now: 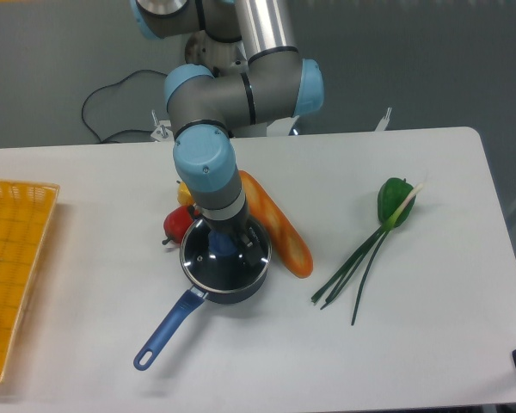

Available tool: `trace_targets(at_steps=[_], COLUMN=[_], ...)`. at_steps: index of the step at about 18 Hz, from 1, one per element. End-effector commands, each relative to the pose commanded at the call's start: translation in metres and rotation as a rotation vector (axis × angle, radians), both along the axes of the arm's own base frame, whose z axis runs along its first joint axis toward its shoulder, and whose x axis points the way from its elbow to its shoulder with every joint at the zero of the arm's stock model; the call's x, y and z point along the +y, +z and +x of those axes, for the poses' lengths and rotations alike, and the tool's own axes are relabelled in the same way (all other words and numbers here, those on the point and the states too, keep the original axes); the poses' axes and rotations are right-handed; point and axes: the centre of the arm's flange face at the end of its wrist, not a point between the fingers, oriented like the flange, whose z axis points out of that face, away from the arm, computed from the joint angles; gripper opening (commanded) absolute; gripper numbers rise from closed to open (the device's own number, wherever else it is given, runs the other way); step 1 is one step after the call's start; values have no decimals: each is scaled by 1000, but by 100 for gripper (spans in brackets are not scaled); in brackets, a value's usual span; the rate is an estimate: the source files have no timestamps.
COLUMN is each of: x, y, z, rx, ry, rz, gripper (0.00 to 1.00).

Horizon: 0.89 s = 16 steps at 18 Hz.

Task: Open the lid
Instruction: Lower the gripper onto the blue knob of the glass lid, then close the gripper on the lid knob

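The lid (203,263), clear glass with a thin metal rim, lies flat on the dark blue saucepan (241,291). The pan's long handle (165,331) points toward the front left. My gripper (226,243) hangs straight down over the lid's centre. Its dark fingers stand on either side of the blue knob (224,248), spread wider than the knob. The wrist hides the back part of the lid.
A long orange toy baguette (282,231) lies just right of the pan. A red vegetable (175,224) and a yellow one (184,194) sit behind the pan on the left. A green pepper (393,201) and green stalks (358,265) lie to the right. A yellow basket (13,267) stands at the left edge.
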Motion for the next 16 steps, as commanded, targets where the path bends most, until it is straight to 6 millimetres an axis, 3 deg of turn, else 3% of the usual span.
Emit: trace_targets(at_steps=[16], x=[5], y=[-4], z=[0], rx=[-53], ry=[6], rz=[38], gripper=[100])
